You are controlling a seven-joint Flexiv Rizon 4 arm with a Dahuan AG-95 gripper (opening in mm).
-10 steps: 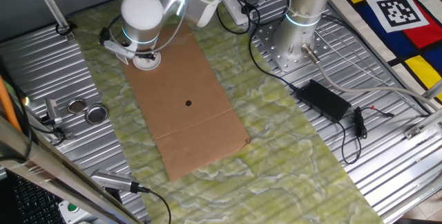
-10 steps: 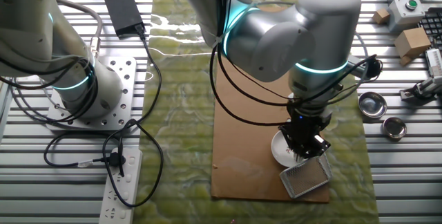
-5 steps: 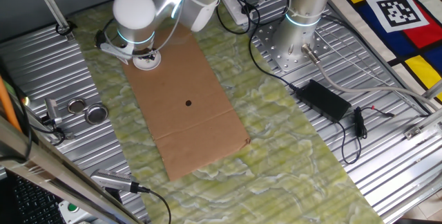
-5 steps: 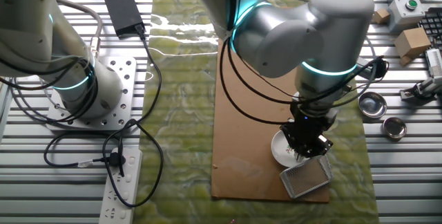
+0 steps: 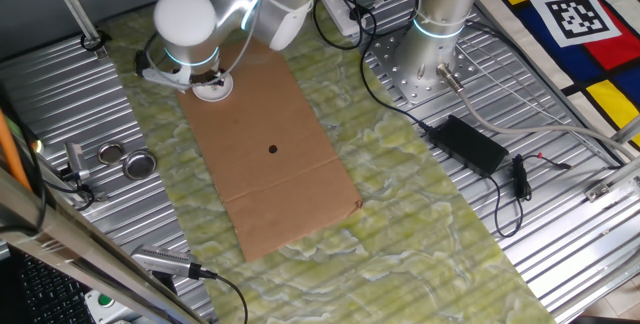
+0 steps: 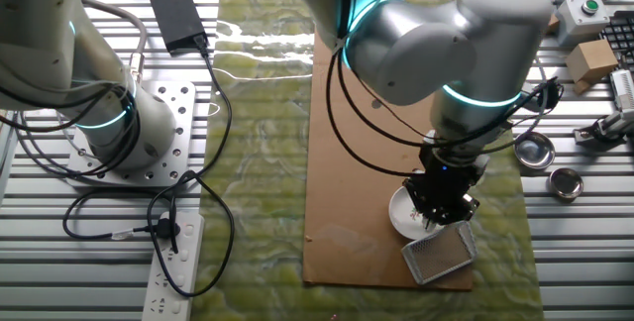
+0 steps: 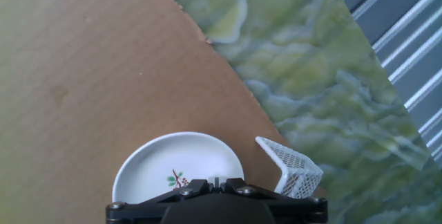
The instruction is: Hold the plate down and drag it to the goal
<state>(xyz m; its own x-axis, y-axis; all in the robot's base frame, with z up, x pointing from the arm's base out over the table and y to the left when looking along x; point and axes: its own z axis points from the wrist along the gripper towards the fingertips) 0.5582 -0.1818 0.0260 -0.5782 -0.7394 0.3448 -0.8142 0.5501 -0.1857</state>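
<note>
On the cardboard sheet, the plate lies near one end, in the same spot as a moment ago. Over its right edge stands the gripper; its fingers are pressed together. The arm's big joint has swung a little since then. Just right of the plate, the goal sits unmoved.

Two high fixed cameras facing the cardboard sheet from seemingly opposite sides, hand camera close, looking down at it
</note>
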